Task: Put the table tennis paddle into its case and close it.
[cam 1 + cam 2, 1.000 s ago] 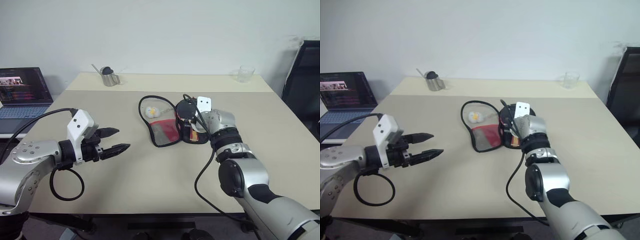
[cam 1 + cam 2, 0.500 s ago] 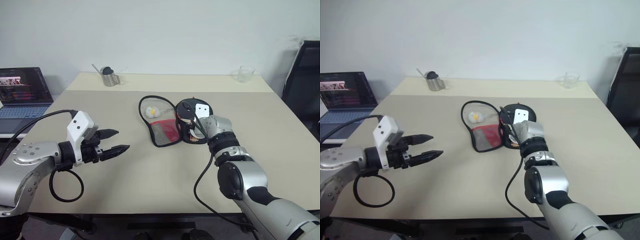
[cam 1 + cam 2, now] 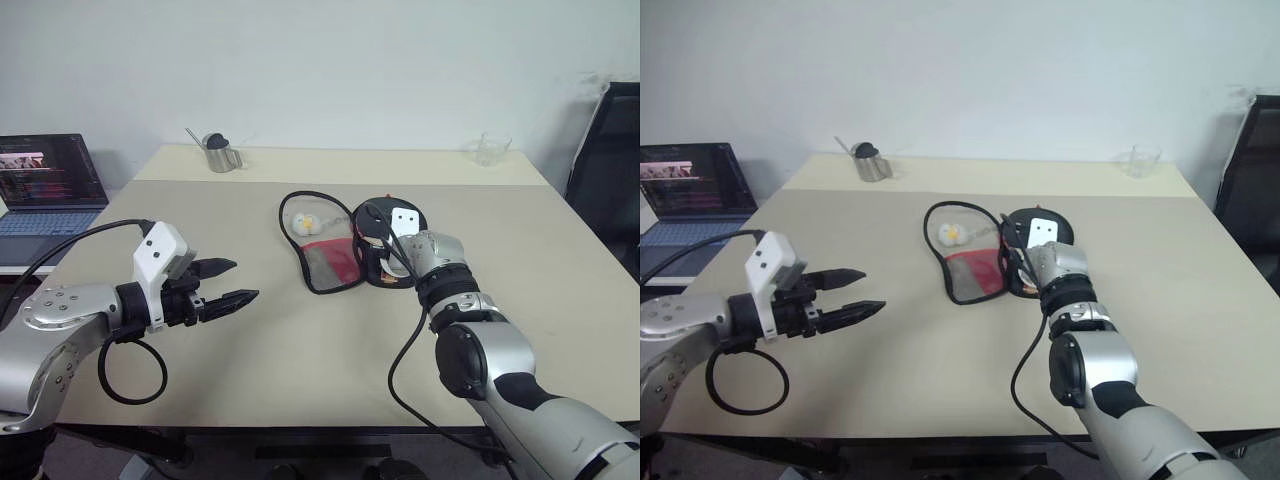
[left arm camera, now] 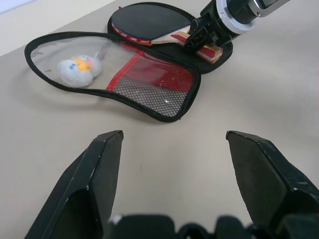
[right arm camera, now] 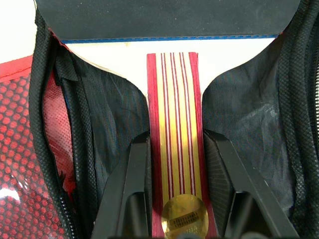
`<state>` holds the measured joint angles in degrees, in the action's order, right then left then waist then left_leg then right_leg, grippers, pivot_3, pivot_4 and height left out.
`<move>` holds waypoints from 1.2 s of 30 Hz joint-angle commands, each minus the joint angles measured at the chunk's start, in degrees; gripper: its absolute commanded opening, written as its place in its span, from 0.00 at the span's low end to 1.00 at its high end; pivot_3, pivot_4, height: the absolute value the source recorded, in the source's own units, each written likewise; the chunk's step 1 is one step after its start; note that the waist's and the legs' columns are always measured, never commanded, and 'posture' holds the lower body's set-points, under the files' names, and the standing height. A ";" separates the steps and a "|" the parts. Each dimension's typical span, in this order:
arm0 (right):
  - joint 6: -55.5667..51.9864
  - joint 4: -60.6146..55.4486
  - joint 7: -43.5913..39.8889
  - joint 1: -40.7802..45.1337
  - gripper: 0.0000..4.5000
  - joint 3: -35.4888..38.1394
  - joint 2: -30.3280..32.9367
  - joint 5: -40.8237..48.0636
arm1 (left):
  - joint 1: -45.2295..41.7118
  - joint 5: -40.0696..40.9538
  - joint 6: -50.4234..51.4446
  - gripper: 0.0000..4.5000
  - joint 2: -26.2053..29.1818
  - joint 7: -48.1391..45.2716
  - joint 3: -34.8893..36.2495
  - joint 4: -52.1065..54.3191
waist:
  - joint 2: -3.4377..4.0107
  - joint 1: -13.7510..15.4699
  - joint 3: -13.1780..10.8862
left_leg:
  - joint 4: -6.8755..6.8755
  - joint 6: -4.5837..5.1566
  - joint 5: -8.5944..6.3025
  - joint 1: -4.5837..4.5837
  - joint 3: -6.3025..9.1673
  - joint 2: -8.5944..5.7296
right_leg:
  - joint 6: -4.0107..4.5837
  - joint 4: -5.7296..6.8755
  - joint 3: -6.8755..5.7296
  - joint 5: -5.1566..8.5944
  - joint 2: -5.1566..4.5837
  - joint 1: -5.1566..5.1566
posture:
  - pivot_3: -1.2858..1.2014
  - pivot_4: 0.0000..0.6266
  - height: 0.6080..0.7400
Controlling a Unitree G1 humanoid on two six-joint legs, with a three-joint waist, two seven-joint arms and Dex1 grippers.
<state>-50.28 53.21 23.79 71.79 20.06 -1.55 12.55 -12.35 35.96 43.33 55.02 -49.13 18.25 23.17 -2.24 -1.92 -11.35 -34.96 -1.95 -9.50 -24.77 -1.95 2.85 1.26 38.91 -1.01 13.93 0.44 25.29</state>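
Observation:
The table tennis paddle (image 4: 149, 25) lies in the right half of the open case (image 3: 325, 262), black blade away from me, striped handle (image 5: 174, 99) toward me. My right gripper (image 5: 175, 139) is shut on that handle, one finger on each side. The case's flap with the red panel and black mesh lies spread to the left, and the small white-yellow charm (image 3: 305, 224) rests on its clear part. My left gripper (image 3: 243, 279) hangs open above the table, left of the case and well apart from it, with nothing between its fingers.
A metal jug (image 3: 218, 155) stands at the table's far left and a glass (image 3: 491, 148) at the far right corner. A laptop (image 3: 45, 185) sits off the table (image 3: 300, 350) to the left, and a black chair (image 3: 610, 160) stands to the right.
My right hand has sunk slightly onto the handle end of the case. The left arm, the case and the paddle have stayed where they were.

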 commanded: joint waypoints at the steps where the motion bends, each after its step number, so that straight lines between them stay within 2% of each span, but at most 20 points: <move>1: 0.87 -0.84 0.66 0.94 0.24 -0.46 0.49 -0.33 | -0.84 0.09 -0.68 0.80 1.05 0.17 1.39 1.78 | 0.00 0.00 0.00 | 0.00 0.00 0.00 0.00 0.00 0.00 | 0.00 0.00 0.00 0.00 0.00 0.00 | 0.52 0.24 1.00; 12: 1.91 -1.86 1.79 0.98 0.24 -1.86 0.36 -1.70 | -0.75 -0.18 -0.84 0.80 1.14 0.06 1.25 1.72 | 0.00 0.00 0.00 | 0.01 0.00 0.00 0.00 0.00 0.00 | 0.00 -0.01 0.01 0.00 0.00 0.01 | 0.52 0.24 1.00; 26: 1.10 -1.55 -0.66 1.09 0.24 -2.19 -0.20 -1.17 | -0.37 -0.52 -0.81 0.80 1.17 0.25 1.27 1.71 | 0.00 -0.04 0.00 | 0.01 0.00 0.00 0.00 -0.01 0.01 | 0.00 -0.01 0.01 0.00 0.00 0.01 | 0.52 0.24 1.00; 28: 1.18 -1.39 -0.77 1.13 0.40 -2.22 -0.16 -1.16 | -0.34 -0.44 -0.69 0.80 1.16 0.27 1.41 1.84 | 0.00 -0.03 0.00 | 0.01 0.00 0.00 0.00 0.00 0.01 | 0.00 -0.01 0.01 0.00 0.00 0.01 | 0.52 0.24 1.00; 30: 1.33 -1.32 -1.02 1.16 0.50 -2.38 -0.09 -1.25 | -0.37 -0.44 -0.65 0.80 1.18 0.25 1.45 1.84 | 0.00 -0.04 0.00 | 0.01 0.00 0.00 0.00 -0.01 0.01 | 0.00 -0.01 0.01 0.00 0.00 0.01 | 0.52 0.24 1.00; 36: 0.89 -2.38 -1.94 1.25 0.97 -2.69 0.30 -1.25 | -0.37 -0.63 -0.73 0.80 1.38 0.13 1.55 1.50 | 0.00 -0.04 0.00 | 0.01 0.00 0.00 0.00 0.00 0.01 | 0.00 -0.01 0.01 0.00 0.00 0.01 | 0.52 0.24 1.00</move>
<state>-49.75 53.16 22.30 71.69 18.02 -1.65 11.37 -12.35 35.63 43.31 55.06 -49.14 18.23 23.17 -2.24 -1.96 -11.36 -34.95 -1.95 -9.50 -24.77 -1.95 2.86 1.26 38.90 -1.00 13.93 0.44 25.29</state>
